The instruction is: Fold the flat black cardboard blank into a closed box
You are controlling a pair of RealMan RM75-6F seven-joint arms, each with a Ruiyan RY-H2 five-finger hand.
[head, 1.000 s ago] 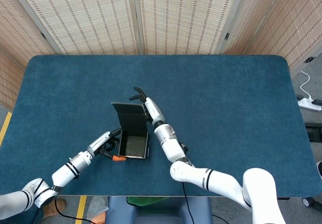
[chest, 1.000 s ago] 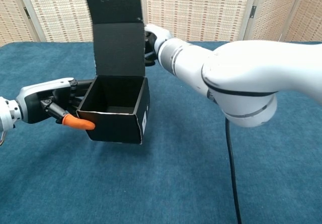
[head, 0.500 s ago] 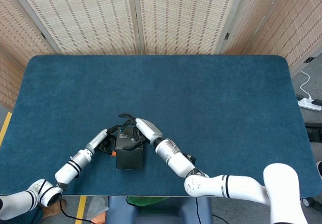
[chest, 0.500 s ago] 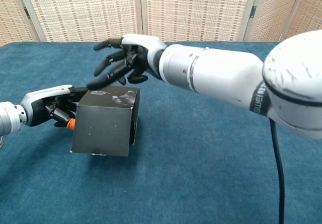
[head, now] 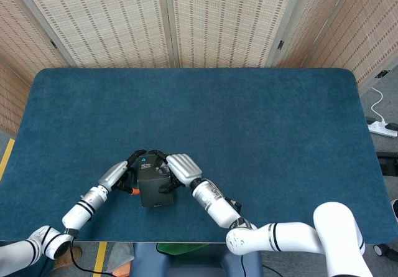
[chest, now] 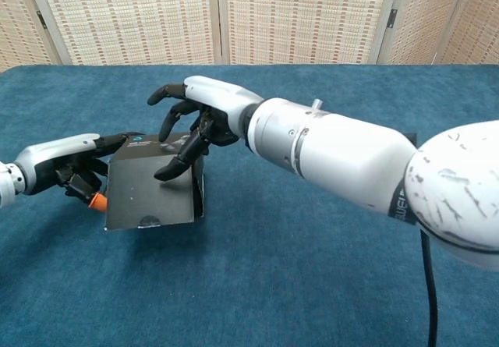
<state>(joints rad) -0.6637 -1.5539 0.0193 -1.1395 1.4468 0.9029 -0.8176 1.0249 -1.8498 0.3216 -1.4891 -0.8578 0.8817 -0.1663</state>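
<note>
The black box (chest: 152, 182) sat at the table's (head: 261, 121) near edge, lower left of frame. Our left hand (chest: 70, 169) braced its side, our right hand (chest: 195, 121) pressed spread fingers on the lid. We figured steady downward pressure would seat it.

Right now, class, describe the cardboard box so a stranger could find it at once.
On the blue table, look near the front edge, left of centre, between the left hand and right hand. The black box is the only cube-shaped thing there.

Left robot hand (chest: 66, 169) partly behind box (chest: 152, 187); far side hidden
</note>
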